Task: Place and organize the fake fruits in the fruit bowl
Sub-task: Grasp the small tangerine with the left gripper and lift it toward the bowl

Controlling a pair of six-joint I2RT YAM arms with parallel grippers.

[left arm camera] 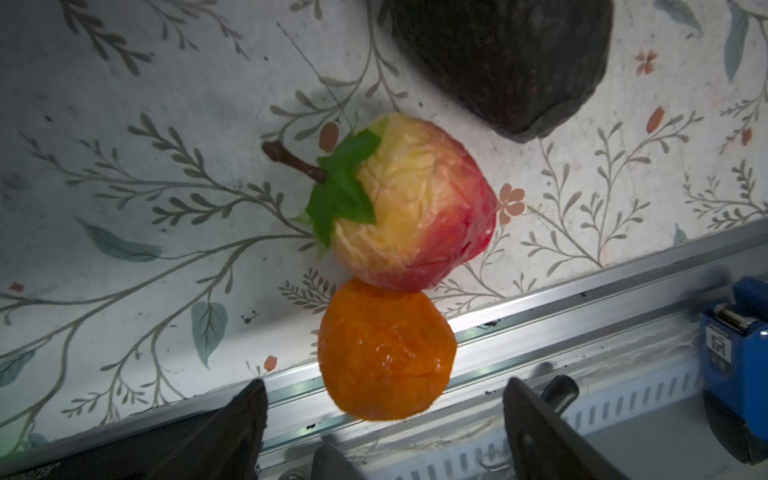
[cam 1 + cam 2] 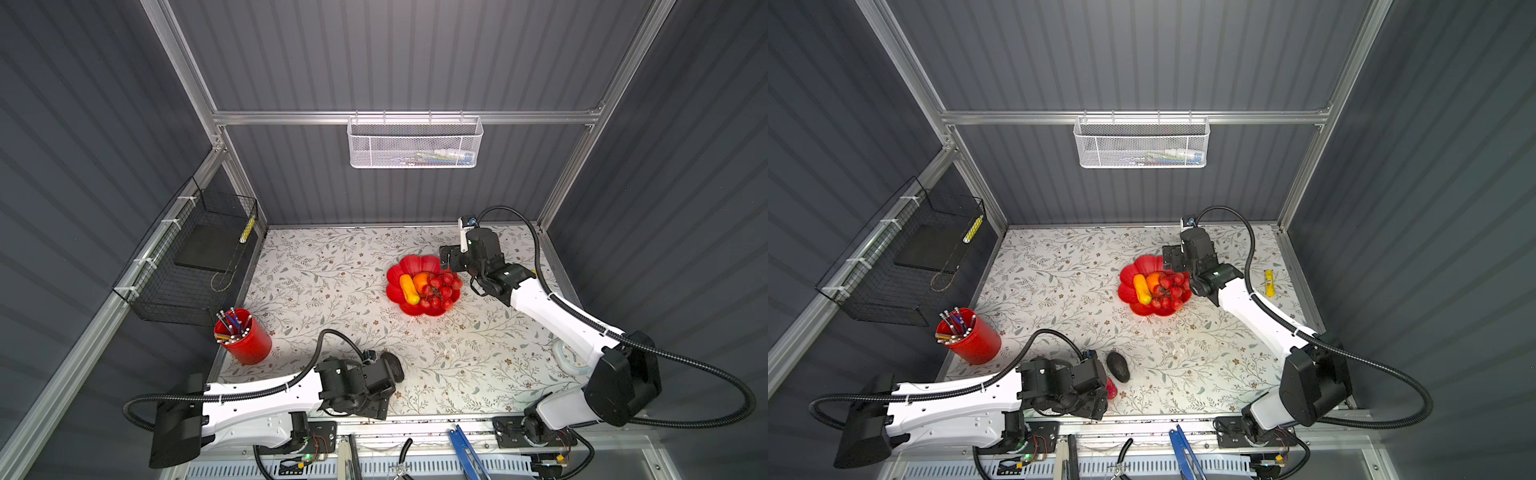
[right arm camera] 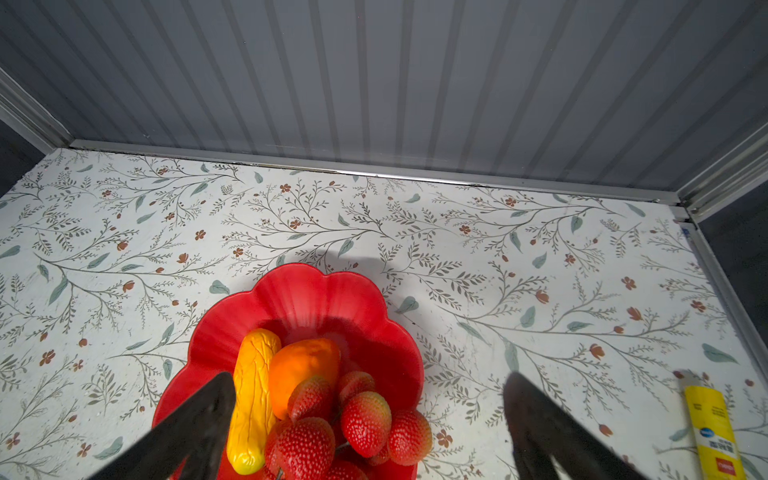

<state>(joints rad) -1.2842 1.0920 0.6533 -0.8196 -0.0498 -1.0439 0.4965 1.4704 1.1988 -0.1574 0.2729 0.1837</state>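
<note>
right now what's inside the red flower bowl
The fruit bowl holds a yellow oblong fruit, an orange fruit and a red berry bunch. They cover its centre, so anything beneath is hidden.

**Floral surface, fruit at the near edge**

The leaf-patterned surface (image 2: 332, 282) carries a red bowl (image 2: 409, 266) right of centre, towards the far side. An avocado (image 2: 1118, 365) lies near left, just beside a red-yellow fruit (image 1: 415, 203) that touches an orange (image 1: 384, 349). A red cup (image 2: 249, 345) stands left, a yellow tube (image 2: 1269, 282) far right, and a white clock (image 2: 567, 357) near right.
</note>
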